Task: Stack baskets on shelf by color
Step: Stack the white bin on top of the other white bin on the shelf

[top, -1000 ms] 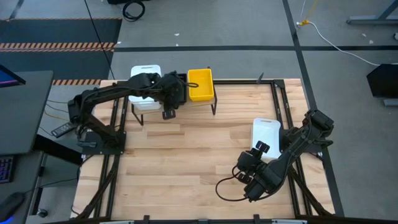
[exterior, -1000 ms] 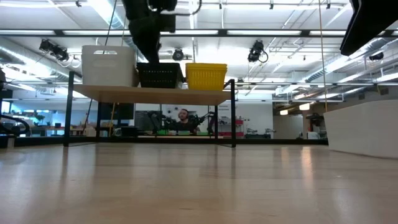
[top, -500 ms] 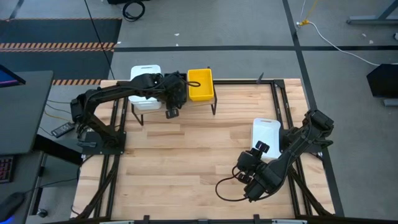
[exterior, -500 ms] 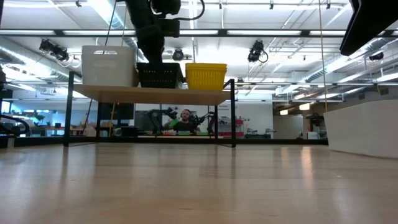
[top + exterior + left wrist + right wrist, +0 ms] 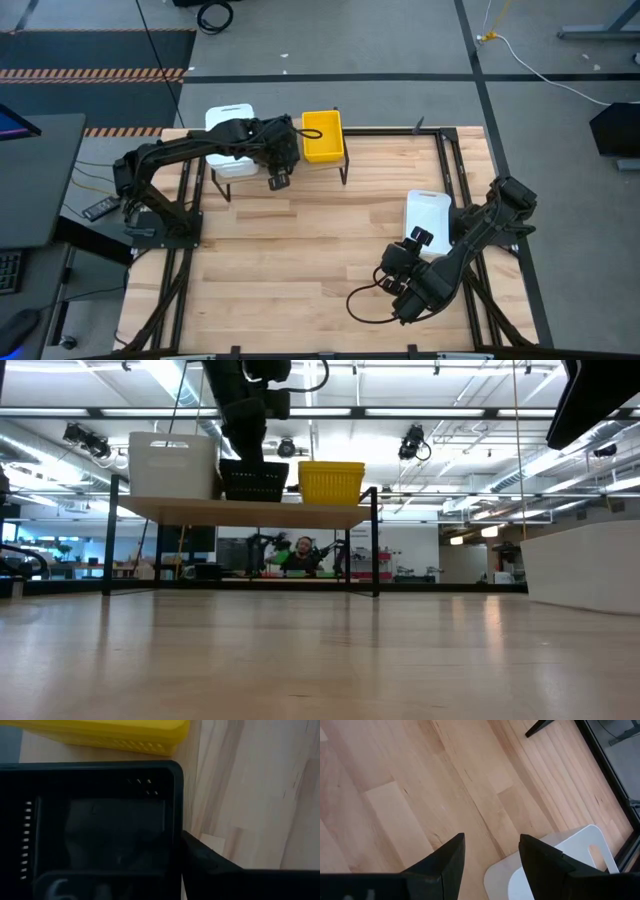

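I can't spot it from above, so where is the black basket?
The black basket sits on the shelf, in the middle between the white basket and the yellow basket, under the left gripper.

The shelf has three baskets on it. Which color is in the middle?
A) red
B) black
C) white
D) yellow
B: in the low view the black basket sits on the shelf between the white basket and the yellow basket.
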